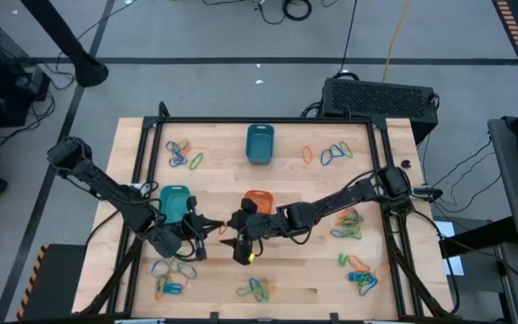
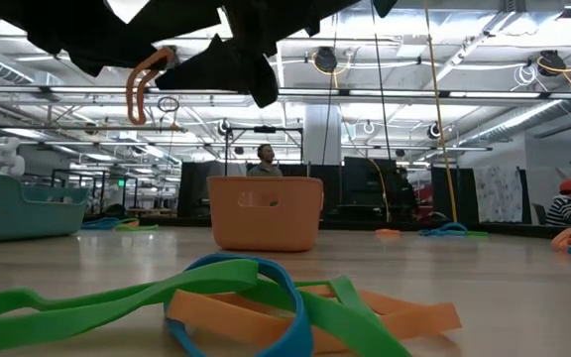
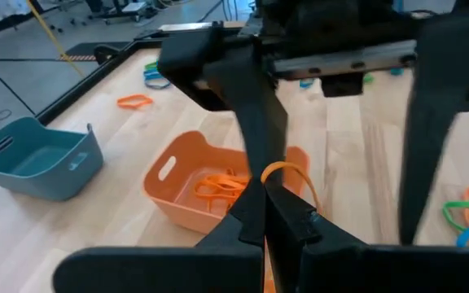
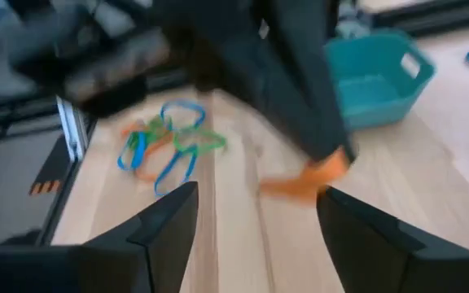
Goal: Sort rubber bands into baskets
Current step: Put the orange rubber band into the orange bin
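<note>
An orange rubber band (image 3: 287, 175) is pinched between the pressed-together fingers of the left gripper (image 1: 216, 227) above the table's middle, just at 7 o'clock of the orange basket (image 1: 259, 200). In the low view the same band (image 2: 145, 79) is seen hanging as a loop from the dark fingertips, well clear of the table top (image 1: 295, 270). The right gripper (image 1: 238, 243) is placed just beside the left one, at its 4 o'clock, with its fingers (image 4: 165, 224) spread wide and nothing held between them; the pinched band is seen beyond them in the right wrist view.

In the orange basket several orange bands (image 3: 218, 187) are seen lying on the floor of the tub. The lighter turquoise basket (image 1: 174, 202) stands at 9 o'clock of the orange one, near the left arm; what it holds cannot be told. The dark teal basket (image 1: 260, 143) is set at 12 o'clock of the orange basket, near the far edge; its inside appears bare in the left wrist view.

Loose rubber bands in orange, green and blue are scattered around the table in small heaps: one heap (image 1: 184, 154) at 10 o'clock, one (image 1: 331, 154) at 2 o'clock, one (image 1: 349, 222) at 3 o'clock, one (image 1: 360, 273) at 4 o'clock, one (image 1: 255, 288) at 6 o'clock and one (image 1: 171, 274) at 7 o'clock. A person (image 2: 265, 159) is seen in the room beyond the table.
</note>
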